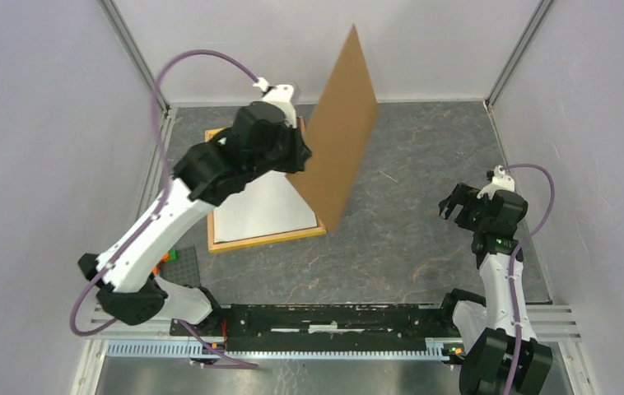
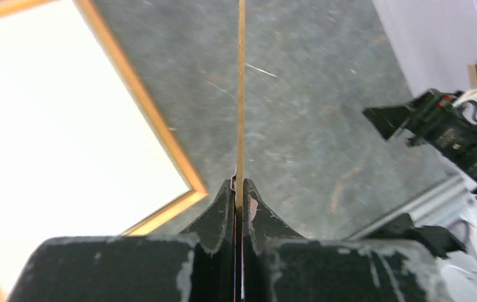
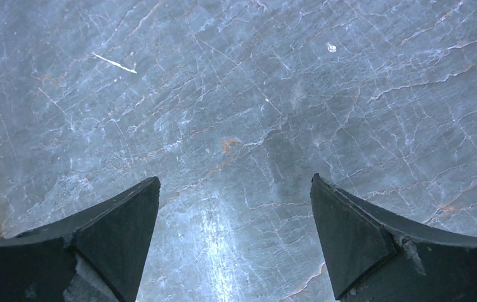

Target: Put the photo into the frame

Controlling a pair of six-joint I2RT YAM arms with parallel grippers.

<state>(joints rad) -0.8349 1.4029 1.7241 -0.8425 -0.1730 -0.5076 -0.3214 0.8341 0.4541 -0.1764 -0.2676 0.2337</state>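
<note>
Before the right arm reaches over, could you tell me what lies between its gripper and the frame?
In the top view, the brown backing panel, pinched upright by the left gripper, stands beside the frame; otherwise bare table.

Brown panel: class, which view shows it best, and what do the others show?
The top external view: the panel shows its broad face, upright on edge, gripped by the left tool. The left wrist view shows only its thin edge, pinched in the tool. The right wrist view shows none of it.
</note>
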